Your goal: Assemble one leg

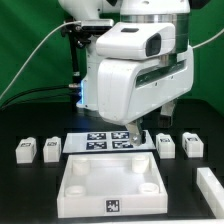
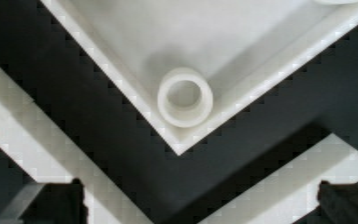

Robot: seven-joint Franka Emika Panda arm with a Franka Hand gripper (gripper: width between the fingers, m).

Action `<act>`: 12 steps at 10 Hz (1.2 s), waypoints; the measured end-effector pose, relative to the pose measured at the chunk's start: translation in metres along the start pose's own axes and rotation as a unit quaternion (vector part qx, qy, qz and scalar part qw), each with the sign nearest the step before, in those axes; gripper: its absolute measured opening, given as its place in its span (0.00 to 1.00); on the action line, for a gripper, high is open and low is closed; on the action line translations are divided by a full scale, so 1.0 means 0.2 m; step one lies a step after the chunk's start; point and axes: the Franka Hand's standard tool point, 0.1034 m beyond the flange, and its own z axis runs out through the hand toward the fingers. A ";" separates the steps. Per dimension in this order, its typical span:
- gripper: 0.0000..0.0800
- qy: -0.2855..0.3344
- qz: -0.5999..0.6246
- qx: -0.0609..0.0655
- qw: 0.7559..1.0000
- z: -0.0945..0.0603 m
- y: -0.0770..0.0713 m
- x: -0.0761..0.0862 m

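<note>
Several small white legs with tags lie on the black table: two at the exterior view's left, two at its right, and a longer white piece at the right edge. The large white tray-like piece with round sockets lies in front. My gripper hangs over its near right corner, apart from every leg. In the wrist view the gripper is open and empty. Its dark fingertips stand wide apart above the tray's corner wall and one round socket. No leg shows in the wrist view.
The marker board lies flat just behind the tray, partly under the arm. The bulky white arm hides the table's middle back. Cables and a stand are behind it.
</note>
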 end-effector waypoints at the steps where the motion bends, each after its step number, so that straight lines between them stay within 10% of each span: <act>1: 0.81 0.000 0.000 0.000 1.000 0.00 0.00 0.00; 12: 0.81 0.000 0.000 0.001 1.000 0.01 0.00 0.00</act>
